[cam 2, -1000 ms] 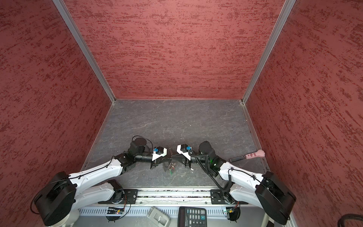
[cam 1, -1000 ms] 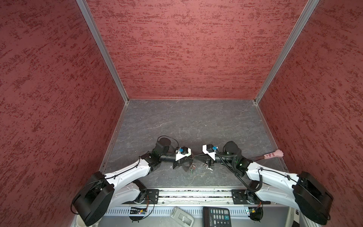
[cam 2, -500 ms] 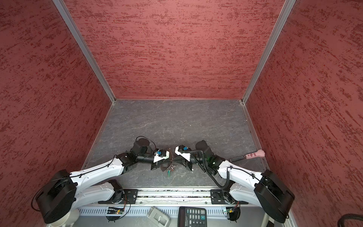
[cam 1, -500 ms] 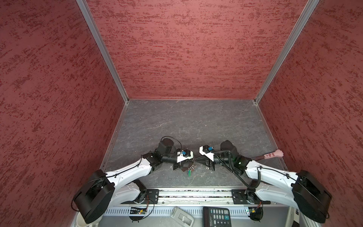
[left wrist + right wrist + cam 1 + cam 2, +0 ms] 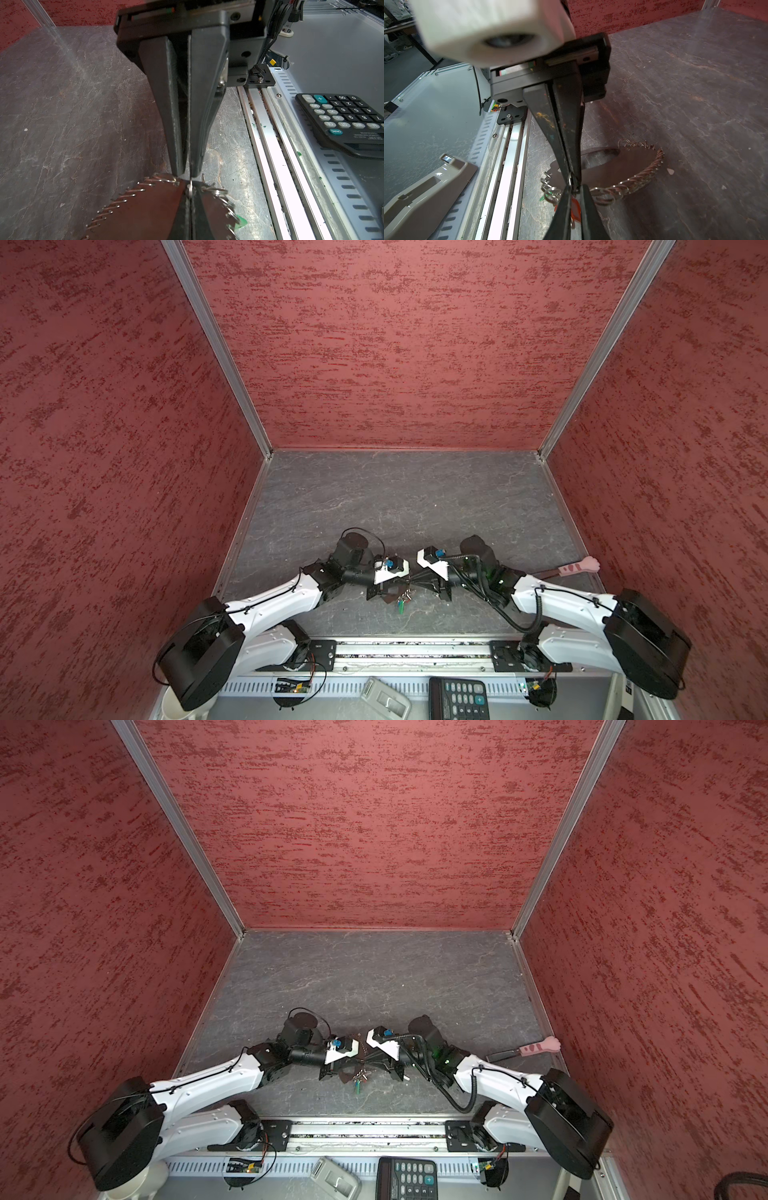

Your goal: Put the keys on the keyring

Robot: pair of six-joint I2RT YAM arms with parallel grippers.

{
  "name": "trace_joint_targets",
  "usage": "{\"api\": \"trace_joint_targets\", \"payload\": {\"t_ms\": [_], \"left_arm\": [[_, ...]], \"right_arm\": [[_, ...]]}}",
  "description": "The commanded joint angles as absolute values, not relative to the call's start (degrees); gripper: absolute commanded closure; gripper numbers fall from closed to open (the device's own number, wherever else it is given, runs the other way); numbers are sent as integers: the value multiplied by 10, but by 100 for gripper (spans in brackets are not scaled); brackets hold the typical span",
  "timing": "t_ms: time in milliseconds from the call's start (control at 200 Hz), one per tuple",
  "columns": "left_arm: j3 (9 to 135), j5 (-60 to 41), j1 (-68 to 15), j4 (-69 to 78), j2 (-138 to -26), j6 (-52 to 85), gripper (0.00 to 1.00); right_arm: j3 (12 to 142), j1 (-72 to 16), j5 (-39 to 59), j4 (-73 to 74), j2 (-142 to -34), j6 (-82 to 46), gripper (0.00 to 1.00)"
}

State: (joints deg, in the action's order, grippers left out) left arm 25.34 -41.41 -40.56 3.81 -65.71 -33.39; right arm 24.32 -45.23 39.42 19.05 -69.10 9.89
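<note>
Both grippers meet tip to tip low over the front middle of the table. The keyring, a brown strap edged with silver chain, lies under them. My left gripper is shut on a small silver ring of the keyring. Facing it, my right gripper is shut on the keys, whose red tag shows between its fingers. A green tag hangs from the cluster. The key blade itself is hidden.
A pink cat-paw-handled tool lies at the right edge of the table. Past the front rail sit a black calculator and a grey plastic device. Red walls close in three sides.
Both grippers have come down a little over the keyring. A second ago their tips were already together. The keyring has shifted slightly with them.
</note>
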Motion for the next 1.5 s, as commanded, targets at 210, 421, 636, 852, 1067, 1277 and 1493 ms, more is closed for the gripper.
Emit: {"api": "trace_joint_targets", "payload": {"t_ms": [210,421,636,852,1067,1277,1493], "left_arm": [[270,-427,-407,41,-661,-338,100],[268,-425,-406,45,-656,-336,100],[267,-422,-406,46,-655,-335,100],[265,-421,-405,52,-654,-333,100],[256,-421,-401,71,-647,-319,98],[226,-444,-382,133,-620,-288,79],[206,-488,-355,191,-612,-248,76]], "right_arm": [[269,-470,403,202,-711,106,90],[266,-473,389,183,-705,114,90],[269,-473,384,152,-704,125,92],[268,-473,376,155,-701,122,100],[220,-469,344,285,-665,51,100],[183,-466,352,440,-665,-20,100],[157,-466,368,559,-683,-53,100]]}}
